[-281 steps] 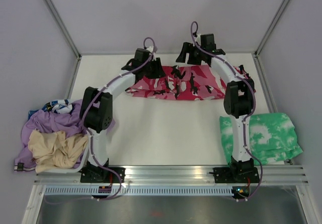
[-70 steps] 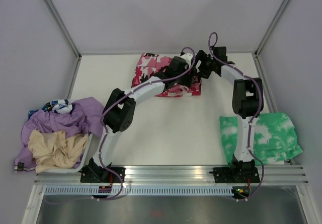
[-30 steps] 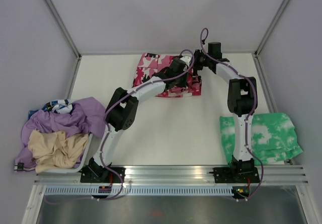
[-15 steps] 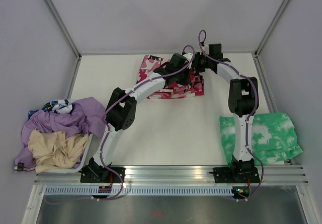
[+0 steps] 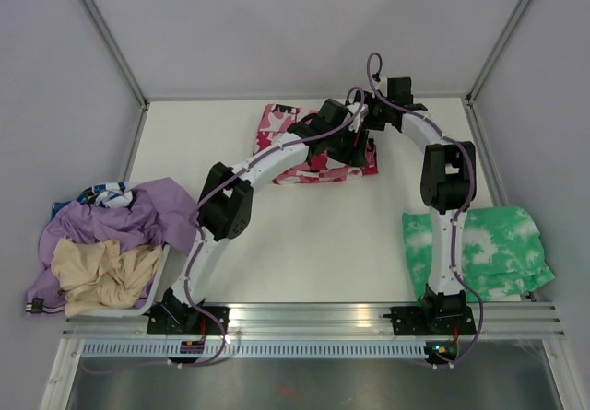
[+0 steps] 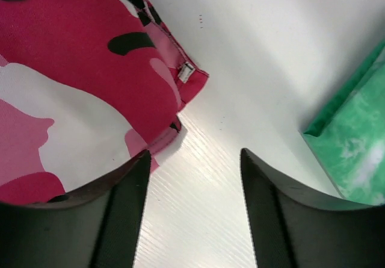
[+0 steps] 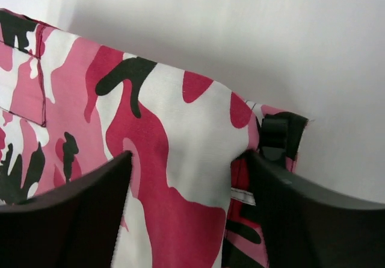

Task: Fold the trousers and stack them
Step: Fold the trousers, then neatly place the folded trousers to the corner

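White table fills my top view, with the folded trousers lying at twelve o'clock near its far edge. I see my left hand spread wide over bare table beside the cloth's corner, and my right hand gaping just above the print, gripping nothing.

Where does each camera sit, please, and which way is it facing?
Top external: above and behind the bases, looking down on the table; both arms show, reaching to the trousers.
Left wrist: on the left arm, looking past the open left pincer at the trousers' corner, table and green tie-dye garment.
Right wrist: on the right arm, looking past the open right pincer onto the trousers.
Shared: all three see the trousers.
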`<state>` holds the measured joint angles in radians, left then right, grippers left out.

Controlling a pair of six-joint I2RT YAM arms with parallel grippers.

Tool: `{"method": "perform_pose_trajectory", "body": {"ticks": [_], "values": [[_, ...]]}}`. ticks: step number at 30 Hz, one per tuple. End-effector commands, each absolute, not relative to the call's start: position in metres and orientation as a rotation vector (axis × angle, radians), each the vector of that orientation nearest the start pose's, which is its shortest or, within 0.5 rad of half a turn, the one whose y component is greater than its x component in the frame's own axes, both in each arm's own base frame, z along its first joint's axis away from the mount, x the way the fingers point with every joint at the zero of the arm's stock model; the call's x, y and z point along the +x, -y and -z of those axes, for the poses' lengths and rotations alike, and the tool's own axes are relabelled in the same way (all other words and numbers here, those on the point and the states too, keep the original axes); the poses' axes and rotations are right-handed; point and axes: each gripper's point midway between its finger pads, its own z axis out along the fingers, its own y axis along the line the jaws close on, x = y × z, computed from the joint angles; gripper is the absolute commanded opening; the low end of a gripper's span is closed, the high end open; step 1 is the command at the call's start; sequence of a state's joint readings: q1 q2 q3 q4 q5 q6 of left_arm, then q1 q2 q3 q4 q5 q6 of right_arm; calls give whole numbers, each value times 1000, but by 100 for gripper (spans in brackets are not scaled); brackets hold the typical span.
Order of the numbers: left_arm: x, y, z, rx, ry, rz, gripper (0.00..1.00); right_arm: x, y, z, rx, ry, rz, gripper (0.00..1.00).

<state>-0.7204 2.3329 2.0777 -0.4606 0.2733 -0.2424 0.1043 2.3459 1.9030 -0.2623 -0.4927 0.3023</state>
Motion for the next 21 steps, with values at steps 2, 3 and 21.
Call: {"method": "perform_pose_trajectory", "body": {"ticks": [2,3,21], "values": [[420,433,-218,624,-2129,862,70,605,-141,-182,-123,-2097,-669,89],[429,420,-235,534,-2123,874,71,602,-139,-185,-129,-2108,-659,89],[502,178,-155,-261,-2374,565,74,486,-134,-134,-83,-2399,-586,91]]}}
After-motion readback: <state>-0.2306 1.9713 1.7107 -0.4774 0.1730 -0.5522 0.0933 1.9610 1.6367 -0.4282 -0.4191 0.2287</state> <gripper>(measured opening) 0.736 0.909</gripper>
